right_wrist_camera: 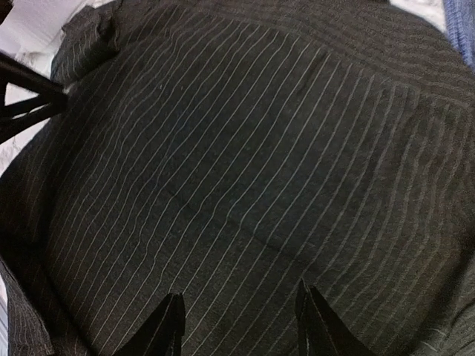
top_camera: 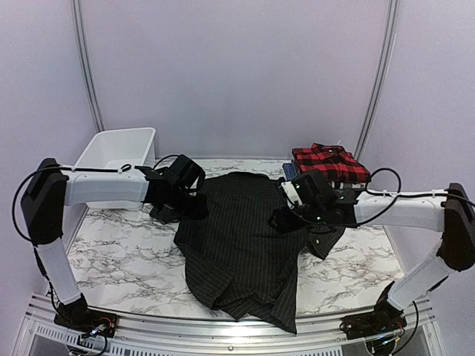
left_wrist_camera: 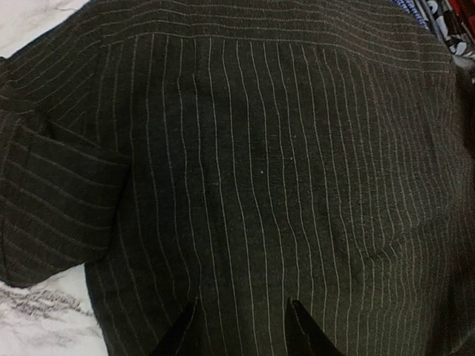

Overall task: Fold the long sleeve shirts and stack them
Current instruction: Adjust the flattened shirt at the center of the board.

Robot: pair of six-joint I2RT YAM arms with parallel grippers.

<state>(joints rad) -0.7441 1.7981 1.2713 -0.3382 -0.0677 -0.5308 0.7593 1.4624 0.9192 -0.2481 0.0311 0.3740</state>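
Shirts: I count three that I can see. One black pinstriped shirt (top_camera: 241, 245) lies spread in the middle of the frame on the marble table (top_camera: 126, 252). In the upper right one red-and-black plaid shirt (top_camera: 330, 163) sits folded on top of a stack, and under it shows the edge of one blue checked shirt (top_camera: 288, 170). If more are in that stack, I cannot tell.

The black shirt's hem comes close to the table's near edge at the lower centre. Bare marble is at the lower left and lower right, so there is room on both sides.

The left gripper (left_wrist_camera: 241, 337) is at the shirt's left edge and the right gripper (right_wrist_camera: 237, 330) at its right edge, just beside the stack. In each wrist view the jaws stand spread, with striped cloth showing flat between the fingertips and nothing pinched.

One white bin (top_camera: 100, 152) stands in the upper left, behind the left arm, apart from the shirt.
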